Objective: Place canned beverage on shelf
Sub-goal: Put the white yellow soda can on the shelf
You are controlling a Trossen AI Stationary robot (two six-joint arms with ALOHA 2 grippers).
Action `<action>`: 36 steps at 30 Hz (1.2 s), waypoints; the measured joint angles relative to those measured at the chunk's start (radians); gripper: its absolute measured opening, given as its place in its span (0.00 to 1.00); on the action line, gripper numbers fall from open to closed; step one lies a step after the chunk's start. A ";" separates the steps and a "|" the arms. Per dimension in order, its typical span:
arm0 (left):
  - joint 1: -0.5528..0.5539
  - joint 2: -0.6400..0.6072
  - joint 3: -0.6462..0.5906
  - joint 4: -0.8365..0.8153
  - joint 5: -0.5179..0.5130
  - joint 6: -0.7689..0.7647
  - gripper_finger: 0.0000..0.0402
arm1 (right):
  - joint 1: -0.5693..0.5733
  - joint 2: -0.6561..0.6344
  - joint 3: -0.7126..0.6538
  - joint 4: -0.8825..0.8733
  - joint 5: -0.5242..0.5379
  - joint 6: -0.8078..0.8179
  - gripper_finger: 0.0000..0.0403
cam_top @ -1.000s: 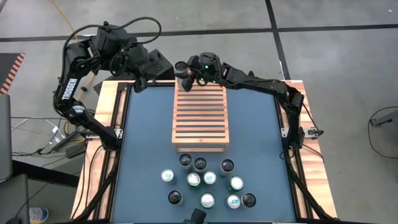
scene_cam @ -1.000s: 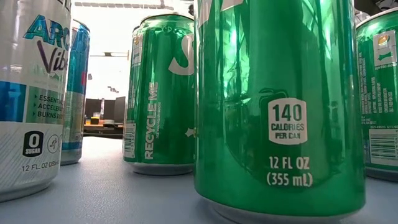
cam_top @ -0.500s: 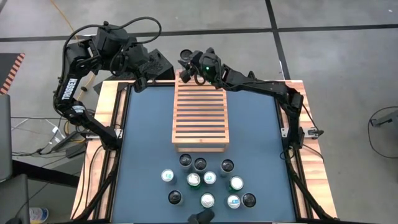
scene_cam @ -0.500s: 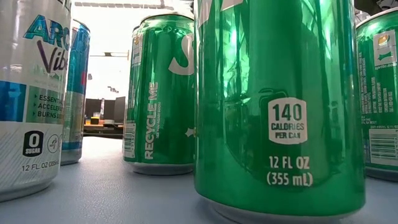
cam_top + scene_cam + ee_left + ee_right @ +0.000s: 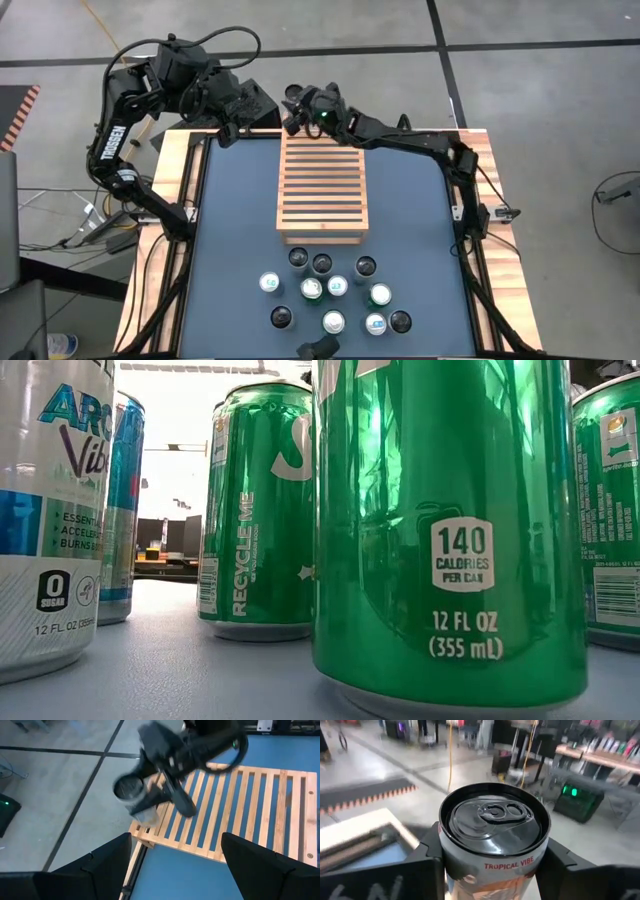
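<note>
I had the right gripper (image 5: 292, 100) with its jaws pinching the can (image 5: 494, 845) past the shelf (image 5: 322, 190) edge below, where release risked toppling it off.

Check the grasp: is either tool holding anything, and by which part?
The right tool holds a can by its side wall, just below the top rim, at the shelf's far edge. The left tool is open and empty.
</note>
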 joint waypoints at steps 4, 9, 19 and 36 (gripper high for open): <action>0.000 0.000 0.000 0.000 0.000 -0.017 0.74 | 0.015 0.031 0.073 -0.028 0.033 -0.048 0.45; 0.000 0.000 0.000 0.000 0.000 -0.018 0.74 | 0.014 0.031 0.113 -0.046 0.050 -0.044 0.45; 0.000 0.000 0.000 0.000 -0.001 -0.013 0.74 | -0.003 0.033 0.112 -0.140 0.054 0.121 0.46; 0.000 0.000 0.000 0.000 -0.003 -0.011 0.74 | 0.002 0.045 0.112 -0.133 0.021 0.135 0.46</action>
